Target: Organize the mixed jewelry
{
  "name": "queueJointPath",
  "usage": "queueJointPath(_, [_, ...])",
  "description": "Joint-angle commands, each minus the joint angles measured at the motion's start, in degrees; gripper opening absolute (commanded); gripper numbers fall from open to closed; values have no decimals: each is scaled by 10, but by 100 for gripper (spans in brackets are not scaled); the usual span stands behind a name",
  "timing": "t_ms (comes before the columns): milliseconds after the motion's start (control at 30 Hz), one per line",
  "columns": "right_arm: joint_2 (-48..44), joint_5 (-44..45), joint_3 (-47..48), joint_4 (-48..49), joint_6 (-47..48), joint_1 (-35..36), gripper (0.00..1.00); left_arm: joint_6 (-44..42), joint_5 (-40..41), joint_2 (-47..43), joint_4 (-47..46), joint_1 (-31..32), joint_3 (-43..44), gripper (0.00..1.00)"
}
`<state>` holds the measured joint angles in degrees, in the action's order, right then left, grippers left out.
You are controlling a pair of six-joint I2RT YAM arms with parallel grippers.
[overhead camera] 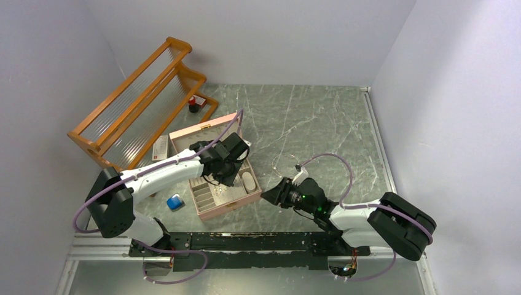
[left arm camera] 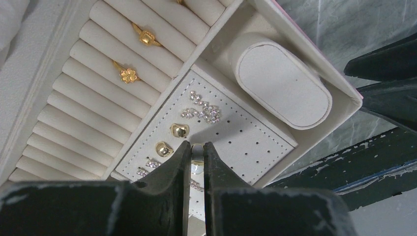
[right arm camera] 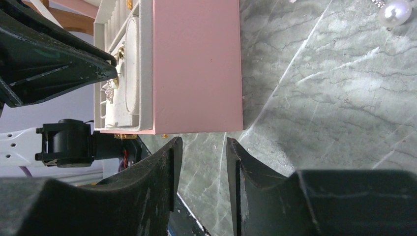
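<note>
well, the left gripper (left arm camera: pixel 196 149) is pressed nearly together over the perforated earring pad (left arm camera: pixel 246 142) of the pink jewelry box (right arm camera: pixel 196 64). it seems to be pinching a tiny gold stud (left arm camera: pixel 197 161) at its very tips, though the piece is mostly hidden between the pads, so that is a reading rather than a certainty. the right gripper (right arm camera: pixel 201 147) stands spread and empty, low on the marble table (right arm camera: pixel 319 98) just beside the box's outer wall.

the mixed jewelry is split. at least three gold rings (left arm camera: pixel 129 74) sit in the ring rolls, two domed gold studs (left arm camera: pixel 179 130) and some crystal pieces (left arm camera: pixel 201 113) are on the pad, and a pearl piece (right arm camera: pixel 396 12) lies loose on the table, apart from the box.

these pieces should be nearly weightless, hard and slick, with thin posts that could bend or flick away under a crooked squeeze. they are best taken across the head with the fingertips only, then pressed straight down into a hole.

only the left wrist view shows the pad's holes and which are filled. only the right wrist view shows the pearl and a small gold speck (right arm camera: pixel 164 136) on the table at the box's foot. only the top view shows both arms, the open lid (overhead camera: pixel 203 132) and a thin loop (overhead camera: pixel 276 166) on the table to the right of the box, probably the wire hoop.
</note>
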<state>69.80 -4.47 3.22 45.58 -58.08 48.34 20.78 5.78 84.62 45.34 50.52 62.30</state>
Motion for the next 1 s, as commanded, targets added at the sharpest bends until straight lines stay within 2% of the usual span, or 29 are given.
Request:
queueJointPath(0, [4, 9, 11, 8, 1, 2, 42, 0, -14, -5, -16, 4, -10, 6])
queueJointPath(533, [10, 8, 13, 9, 0, 2, 42, -1, -41, -20, -9, 4, -9, 5])
queueJointPath(667, [11, 7, 13, 8, 1, 1, 42, 0, -11, -9, 0, 5, -11, 6])
queueJointPath(833, [8, 9, 12, 7, 0, 2, 42, 1, -7, -5, -8, 4, -12, 10])
queueJointPath(967, [9, 9, 13, 7, 0, 2, 42, 0, -17, -3, -13, 5, -14, 18])
